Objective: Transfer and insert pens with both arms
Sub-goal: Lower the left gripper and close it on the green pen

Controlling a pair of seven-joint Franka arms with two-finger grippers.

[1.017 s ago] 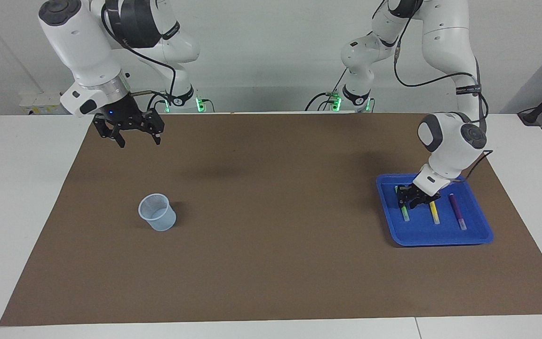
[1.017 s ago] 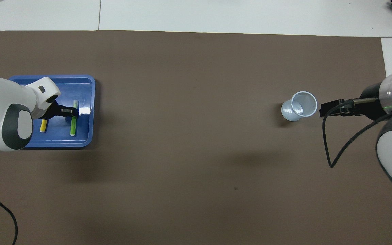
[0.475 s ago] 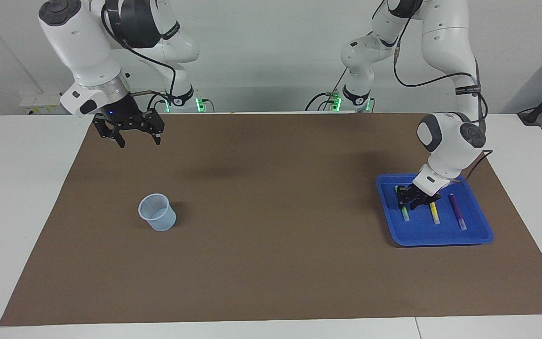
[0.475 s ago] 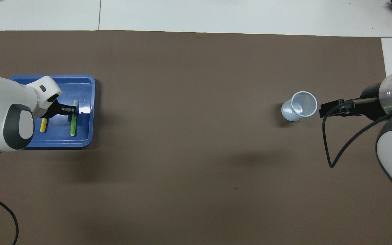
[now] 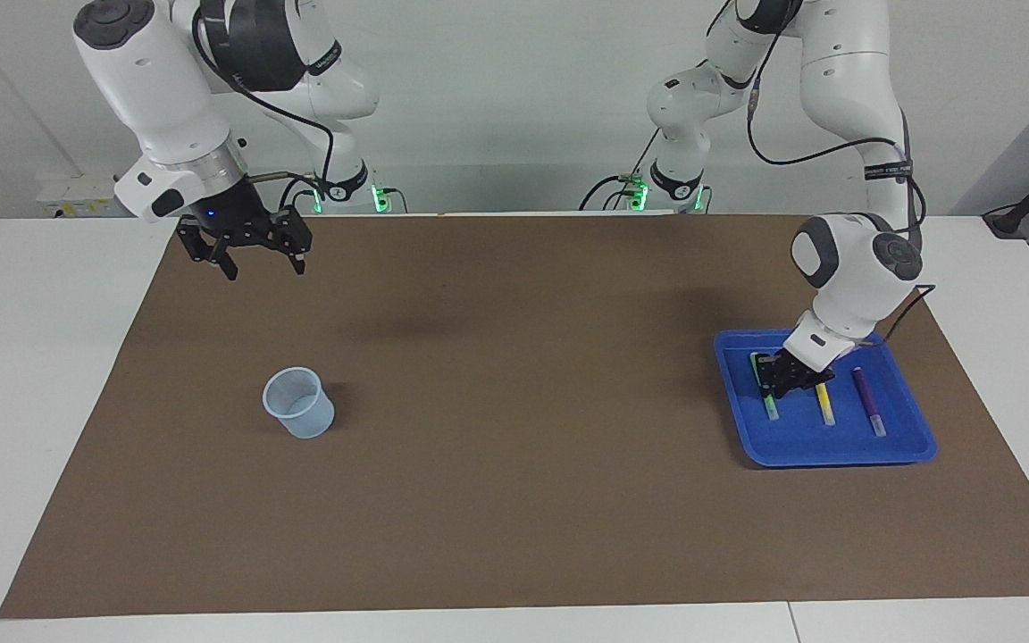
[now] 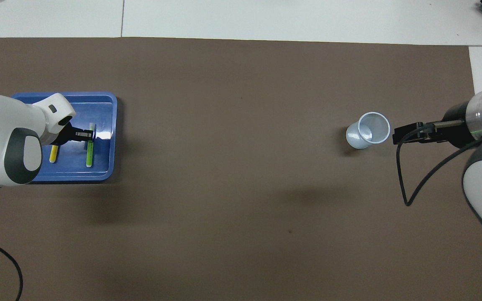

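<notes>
The right gripper (image 5: 253, 253) waits in the air near the right arm's end of the bench (image 5: 14, 375), fingers spread wide, unmoved since a second ago. The pale cup (image 5: 298, 403) stands on the brown mat (image 5: 514, 446). In the blue tray (image 5: 836, 451) the left gripper (image 5: 785, 379) has drawn its fingers narrower around the green pen (image 5: 770, 406); a firm grip cannot be told. The yellow pen (image 5: 825, 408) lies beside it. The purple pen (image 5: 868, 404) shows only in the facing view; in the overhead view the arm hides it.
</notes>
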